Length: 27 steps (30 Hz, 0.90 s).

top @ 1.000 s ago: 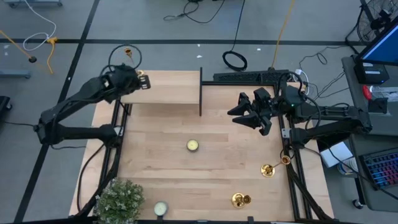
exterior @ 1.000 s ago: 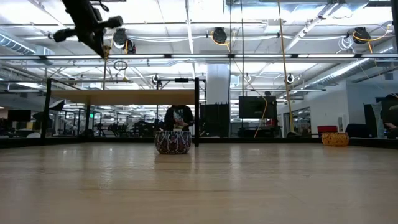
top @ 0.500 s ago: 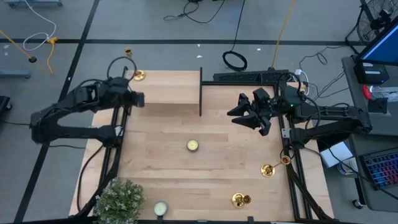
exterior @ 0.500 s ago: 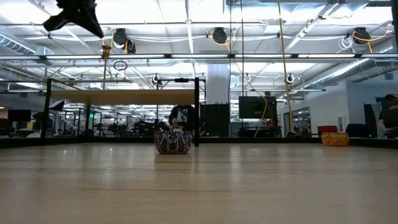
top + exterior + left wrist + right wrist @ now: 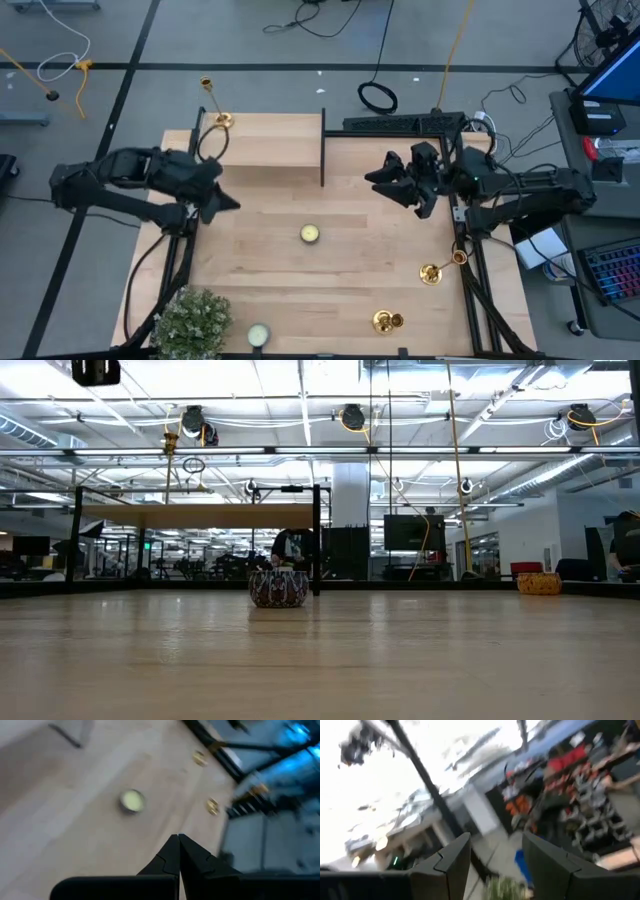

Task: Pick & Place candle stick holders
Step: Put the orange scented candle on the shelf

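One gold candle stick holder [image 5: 221, 119] stands upright on its round base at the far left corner of the raised wooden shelf [image 5: 265, 140]; it shows in the low view too [image 5: 171, 452]. Two more holders [image 5: 430, 272] [image 5: 386, 321] rest on the table at the near right, also seen as gold holders [image 5: 213, 806] [image 5: 200, 757] in the left wrist view. My left gripper [image 5: 226, 201] hangs shut and empty over the table's left side, near of the shelf. My right gripper [image 5: 384, 178] is raised at the far right, open and empty.
A tealight [image 5: 310, 234] lies mid-table, another tealight [image 5: 259, 334] sits at the near edge beside a potted plant [image 5: 190, 320]. A black post [image 5: 322, 150] stands at the shelf's right end. Bare wood stretches between the two arms.
My left gripper has drawn back from the holder on the shelf, swinging toward the near edge and the table's middle and turning as it went; it stays shut. The holder has stayed upright on the shelf.
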Available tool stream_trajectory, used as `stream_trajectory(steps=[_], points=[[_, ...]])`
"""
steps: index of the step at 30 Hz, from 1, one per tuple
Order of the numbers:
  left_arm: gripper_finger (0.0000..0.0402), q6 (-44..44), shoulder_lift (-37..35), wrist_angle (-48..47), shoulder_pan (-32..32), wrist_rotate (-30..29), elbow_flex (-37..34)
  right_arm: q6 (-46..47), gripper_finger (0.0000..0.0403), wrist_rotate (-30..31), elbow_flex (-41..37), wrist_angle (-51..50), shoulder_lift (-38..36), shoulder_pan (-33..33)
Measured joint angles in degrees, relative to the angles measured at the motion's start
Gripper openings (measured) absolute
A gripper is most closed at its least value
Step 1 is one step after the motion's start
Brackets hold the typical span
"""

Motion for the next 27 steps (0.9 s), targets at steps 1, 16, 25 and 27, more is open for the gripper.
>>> stream_trajectory(steps=[1, 16, 25, 27], points=[[0.0001, 0.1, 0.0, 0.8, -2.0, 0.0, 0.0, 0.2, 0.0178, 1.9, 0.0, 1.4, 0.5, 1.1], [0.0003, -1.8, 3.3, 6.0, -30.9, -16.2, 0.0, -3.0, 0.0178, 18.5, -0.1, 15.0, 13.4, 18.8], [0.0004, -6.6, 11.5, 6.0, -39.9, -23.1, 0.0, -13.6, 0.0170, 29.7, 2.8, 5.3, 13.4, 24.6], [0.0003, -8.2, 13.3, 6.0, -40.8, -24.3, 0.0, -16.1, 0.0169, 35.3, 6.0, -0.5, 13.4, 25.1]])
